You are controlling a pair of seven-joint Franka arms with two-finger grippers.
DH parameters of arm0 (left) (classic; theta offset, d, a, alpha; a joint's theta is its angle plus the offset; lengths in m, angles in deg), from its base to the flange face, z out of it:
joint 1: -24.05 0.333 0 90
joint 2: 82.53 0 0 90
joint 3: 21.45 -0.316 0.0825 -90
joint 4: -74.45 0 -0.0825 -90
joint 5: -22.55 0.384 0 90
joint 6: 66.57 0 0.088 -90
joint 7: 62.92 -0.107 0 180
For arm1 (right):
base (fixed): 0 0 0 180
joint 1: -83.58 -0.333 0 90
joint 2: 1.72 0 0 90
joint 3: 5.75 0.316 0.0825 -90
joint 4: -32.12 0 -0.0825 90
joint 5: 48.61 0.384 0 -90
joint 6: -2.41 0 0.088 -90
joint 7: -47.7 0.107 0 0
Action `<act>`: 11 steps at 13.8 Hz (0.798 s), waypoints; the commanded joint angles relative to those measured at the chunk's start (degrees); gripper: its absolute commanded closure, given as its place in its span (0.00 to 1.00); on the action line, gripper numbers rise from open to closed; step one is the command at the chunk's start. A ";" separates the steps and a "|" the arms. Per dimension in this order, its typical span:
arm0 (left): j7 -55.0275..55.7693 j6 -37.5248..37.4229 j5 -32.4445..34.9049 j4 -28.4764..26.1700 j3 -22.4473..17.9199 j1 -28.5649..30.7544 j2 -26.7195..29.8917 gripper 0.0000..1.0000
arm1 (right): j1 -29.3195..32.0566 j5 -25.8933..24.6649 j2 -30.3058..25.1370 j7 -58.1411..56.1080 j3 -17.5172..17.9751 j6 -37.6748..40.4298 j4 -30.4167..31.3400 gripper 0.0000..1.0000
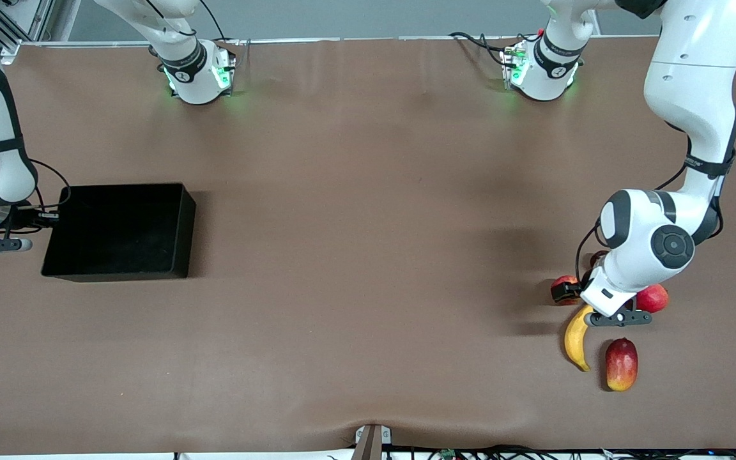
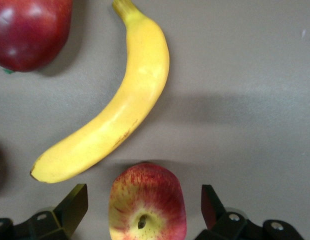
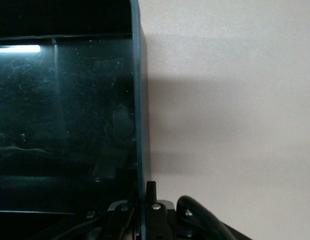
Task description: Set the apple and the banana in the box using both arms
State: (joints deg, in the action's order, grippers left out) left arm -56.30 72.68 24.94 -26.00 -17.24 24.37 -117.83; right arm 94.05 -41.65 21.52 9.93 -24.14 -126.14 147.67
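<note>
The apple (image 2: pixel 147 202) is straddled by the open left claw (image 2: pixel 144 210); closing is judged next. The box (image 3: pixel 65 125) wall is pinched by the right claw (image 3: pixel 143 197).

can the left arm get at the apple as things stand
Probably yes. The left gripper is open right over the apple, one finger on either side. The banana lies close beside the apple but not between the fingers, so the way down looks free.

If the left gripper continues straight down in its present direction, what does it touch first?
Most likely the apple: it sits between the open fingers of the left gripper. The banana lies just ahead, outside them. The height above the table is unclear.
</note>
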 commanded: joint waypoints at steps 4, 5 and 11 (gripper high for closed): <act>0.50 0.24 1.22 -0.88 0.18 0.03 -0.29 0.69 | -1.33 1.48 -1.88 -0.91 0.20 13.97 -7.67 1.00; 0.59 0.24 1.13 -0.88 0.19 -0.05 -0.38 0.85 | -1.94 2.18 -1.79 1.62 0.38 19.17 -11.01 1.00; 0.33 -2.30 1.13 -0.79 0.19 0.12 2.59 1.00 | -7.57 3.59 -3.37 24.89 9.67 31.35 -16.93 1.00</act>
State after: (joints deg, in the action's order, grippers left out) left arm -56.27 72.54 25.01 -26.13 -17.19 24.32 -118.22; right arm 86.51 -39.56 19.48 29.01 -18.78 -96.30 130.72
